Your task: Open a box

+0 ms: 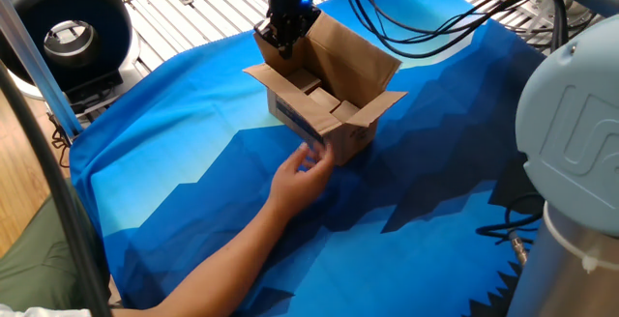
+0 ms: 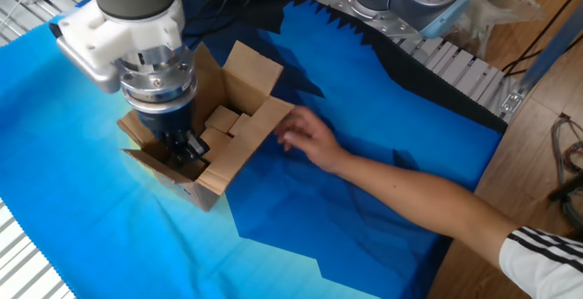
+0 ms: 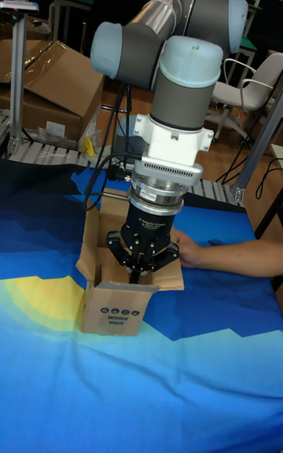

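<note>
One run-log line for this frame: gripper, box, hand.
gripper: low at box's open top, state unclear | box: flaps open, blocks inside | person's hand: beside box, contact unclear | surface: blue cloth

Brown cardboard box [image 1: 329,114] — upright, flaps open
</note>
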Tool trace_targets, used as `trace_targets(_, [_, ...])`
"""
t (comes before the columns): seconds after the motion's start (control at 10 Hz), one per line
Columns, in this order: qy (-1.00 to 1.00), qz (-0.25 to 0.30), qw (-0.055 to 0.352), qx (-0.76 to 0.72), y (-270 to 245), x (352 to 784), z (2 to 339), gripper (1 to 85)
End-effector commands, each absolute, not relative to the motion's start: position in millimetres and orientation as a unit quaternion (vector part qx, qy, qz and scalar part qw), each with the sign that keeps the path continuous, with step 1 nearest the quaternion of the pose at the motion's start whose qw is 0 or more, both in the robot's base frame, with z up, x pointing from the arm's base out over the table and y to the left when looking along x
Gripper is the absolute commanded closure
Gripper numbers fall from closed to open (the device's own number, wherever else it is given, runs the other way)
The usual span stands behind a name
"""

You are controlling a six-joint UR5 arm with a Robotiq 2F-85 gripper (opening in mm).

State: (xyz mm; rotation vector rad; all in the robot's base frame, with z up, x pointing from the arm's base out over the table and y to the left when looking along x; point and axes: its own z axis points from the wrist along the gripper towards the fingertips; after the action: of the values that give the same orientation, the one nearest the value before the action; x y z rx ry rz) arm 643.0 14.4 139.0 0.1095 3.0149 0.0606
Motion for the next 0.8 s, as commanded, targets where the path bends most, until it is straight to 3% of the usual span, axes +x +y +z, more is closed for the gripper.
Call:
trace_targets(0.0, [0.997,0.025,0.068,0.031,15.8,646.4,140.1,84.3])
trace_targets(0.2, [0.998,0.02,0.045,0.038,13.5,634.6,138.6,84.3])
trace_targets(0.3, [0.998,0.023,0.028,0.041,15.2,622.4,169.1,84.3])
trace_targets(0.5, [0.999,0.012,0.023,0.042,14.3,613.0,198.8,84.3])
trace_targets(0.7, [0.999,-0.001,0.026,0.033,11.4,627.4,185.1,84.3])
